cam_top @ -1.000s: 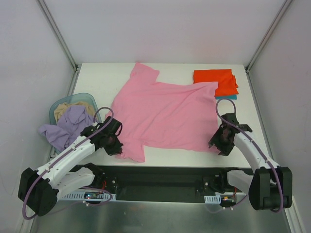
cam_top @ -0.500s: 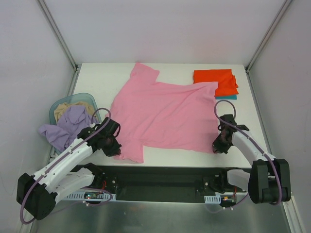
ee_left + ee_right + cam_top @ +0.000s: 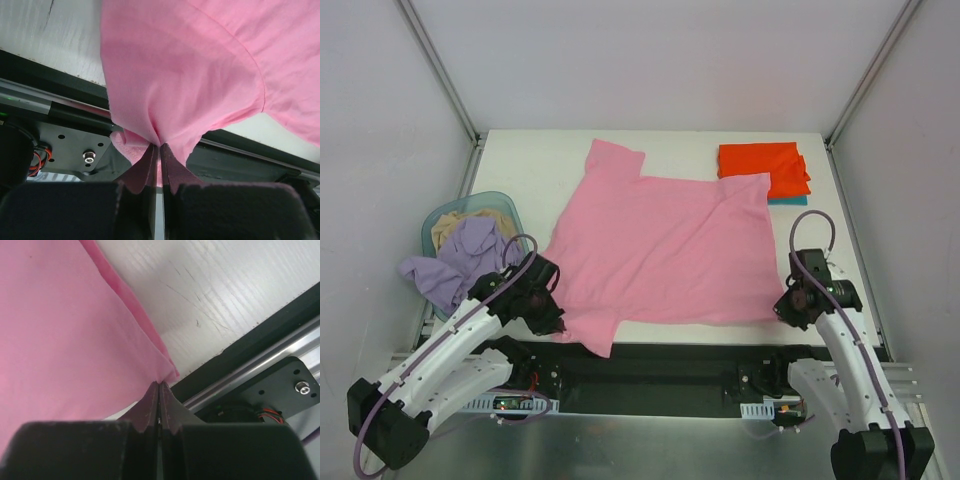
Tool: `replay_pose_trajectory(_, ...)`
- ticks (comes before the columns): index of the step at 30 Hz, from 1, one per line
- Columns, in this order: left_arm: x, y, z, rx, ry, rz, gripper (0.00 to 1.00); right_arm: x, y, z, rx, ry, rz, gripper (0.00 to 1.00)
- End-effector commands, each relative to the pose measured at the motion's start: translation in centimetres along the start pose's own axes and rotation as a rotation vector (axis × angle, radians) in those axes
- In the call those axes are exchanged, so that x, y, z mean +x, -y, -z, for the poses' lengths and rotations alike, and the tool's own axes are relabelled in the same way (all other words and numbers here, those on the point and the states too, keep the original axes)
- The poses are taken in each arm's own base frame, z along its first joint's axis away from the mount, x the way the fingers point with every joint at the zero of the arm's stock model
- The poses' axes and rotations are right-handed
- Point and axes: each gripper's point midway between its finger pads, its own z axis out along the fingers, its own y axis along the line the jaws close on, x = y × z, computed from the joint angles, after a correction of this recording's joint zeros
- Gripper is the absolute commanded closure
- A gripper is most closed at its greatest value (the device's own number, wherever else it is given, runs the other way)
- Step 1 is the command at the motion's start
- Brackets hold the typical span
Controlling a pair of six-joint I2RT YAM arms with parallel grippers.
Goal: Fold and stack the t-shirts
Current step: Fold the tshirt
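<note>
A bright pink t-shirt point(image 3: 660, 245) lies spread across the white table, its near edge reaching the table's front. My left gripper point(image 3: 552, 322) is shut on its near left corner, with pink cloth point(image 3: 165, 75) pinched between the tips point(image 3: 160, 147). My right gripper point(image 3: 786, 310) is shut on the near right corner point(image 3: 167, 372), the fingertips pressed together there point(image 3: 159, 385). A folded orange-red t-shirt point(image 3: 765, 168) lies at the back right on top of a teal one point(image 3: 788, 200). A pale lavender t-shirt point(image 3: 455, 262) hangs over the basket's rim.
A light-blue basket point(image 3: 480, 205) holding a beige cloth point(image 3: 445, 225) stands at the table's left edge. Black rails and arm mounts point(image 3: 660, 375) run along the near edge. White walls close in the table on three sides.
The right gripper closed on the pink shirt's near right corner. The left gripper moved slightly toward the near edge and the right one mostly to the right, stretching the shirt flatter.
</note>
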Motion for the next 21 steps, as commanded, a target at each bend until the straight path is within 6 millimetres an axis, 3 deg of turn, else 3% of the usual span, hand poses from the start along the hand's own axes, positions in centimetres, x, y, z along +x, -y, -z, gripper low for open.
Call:
replay_pose_trajectory(1,1.2,-0.1,1.0,0.001,-0.064,-0.035,1.0,0.8,1.9,1.1,0.084,-0.042,0.022,0.99)
replay_pose_trajectory(4,0.5,0.6,1.4,0.007,-0.039,-0.05,1.0,1.2,1.3,0.4,0.064,-0.07,0.031,0.99)
replay_pose_trajectory(10,-2.0,4.3,1.8,0.101,0.062,-0.079,1.0,-2.3,-2.0,0.2,-0.031,0.023,0.085,0.99)
replay_pose_trajectory(12,-3.8,5.8,2.5,0.118,0.135,-0.103,1.0,-3.5,-3.1,0.3,-0.042,0.036,0.101,0.99)
replay_pose_trajectory(21,-9.2,11.0,3.4,0.048,0.277,-0.193,1.0,-8.5,-6.9,1.1,-0.046,0.088,0.164,0.98)
